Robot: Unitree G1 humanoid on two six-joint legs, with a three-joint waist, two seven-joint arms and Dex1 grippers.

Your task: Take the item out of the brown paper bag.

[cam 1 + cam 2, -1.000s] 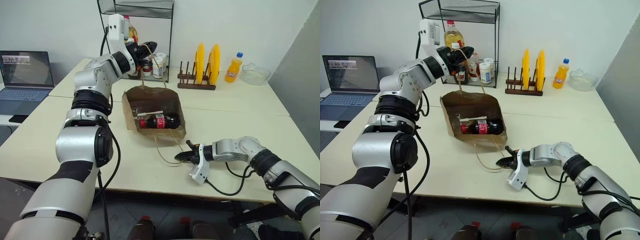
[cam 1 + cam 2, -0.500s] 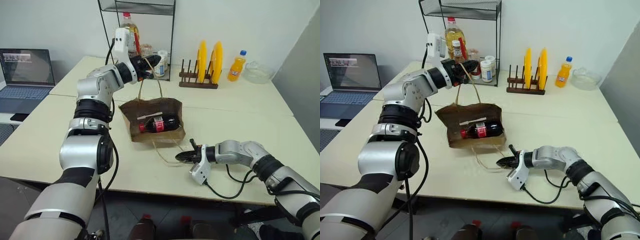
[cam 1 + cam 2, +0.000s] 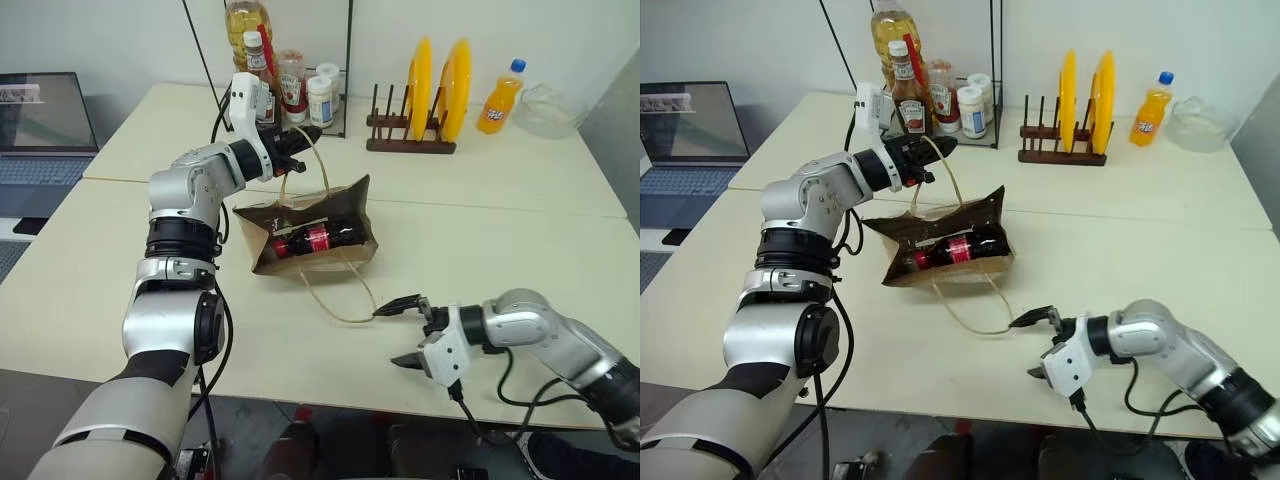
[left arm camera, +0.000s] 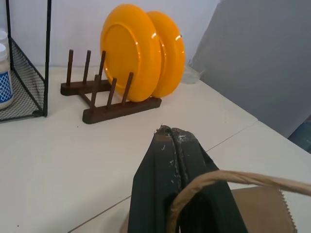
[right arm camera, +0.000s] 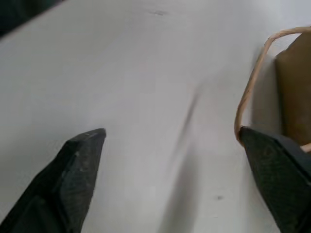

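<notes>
The left gripper (image 3: 310,131) has its jaws clamped on the far cord handle (image 4: 228,178) of the brown paper bag (image 3: 345,253), lifting that edge so the mouth faces up. The item (image 3: 312,239), the cola bottle, lies on its side inside the bag, mid-worktop (image 3: 500,250). The right gripper (image 3: 404,331) hangs near the front edge, jaws wide apart and empty, beside the near handle loop (image 3: 335,300). Judged step: bag held open, reach not yet begun; next the right gripper must enter the mouth and close on the bottle. The left wrist view confirms the cord pinched; the head views alone show the bottle.
</notes>
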